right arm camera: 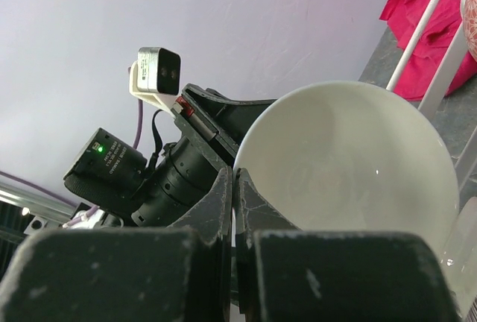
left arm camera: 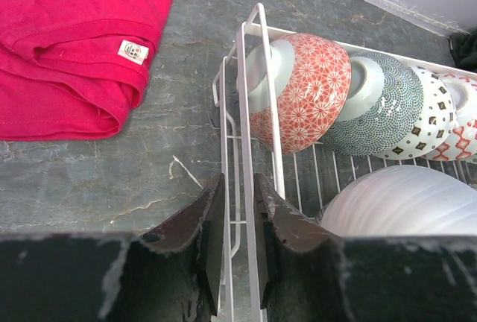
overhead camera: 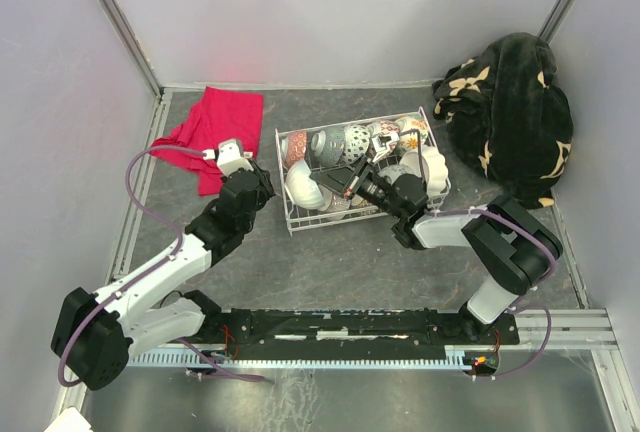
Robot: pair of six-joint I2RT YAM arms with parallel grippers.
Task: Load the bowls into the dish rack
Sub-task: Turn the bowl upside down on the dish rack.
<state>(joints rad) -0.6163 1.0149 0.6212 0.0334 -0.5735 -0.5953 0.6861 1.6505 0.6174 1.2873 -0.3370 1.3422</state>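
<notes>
The left gripper [left arm camera: 238, 185] has its fingers nearly closed on nothing, just outside the upright end wire at the dish rack's left end. Just past those fingers, inside the rack, a red lattice bowl [left arm camera: 313, 91] stands on edge against the end wall. A blue dotted bowl [left arm camera: 387, 106] nests behind it, then a white bowl with dark diamonds [left arm camera: 436, 113] and a bowl with red zigzags [left arm camera: 458, 132], all in a row along the far side. A ribbed white bowl [left arm camera: 402, 203] is held nearer, above the rack's left end. The right gripper [right arm camera: 232, 179] has its fingers shut on the thin rim of that bowl. It reaches over the rack from the right, its tips on the rim of that white bowl, whose plain inside fills the right wrist view. More bowls are heaped at the rack's right end, partly hidden by the right arm. The rack sits on the dark mottled counter [left arm camera: 164, 158], near its middle. A folded red cloth [left arm camera: 67, 39] lies to the left of the rack, apart from it, and a black floral blanket [overhead camera: 510, 112] is bundled in the far right corner.
</notes>
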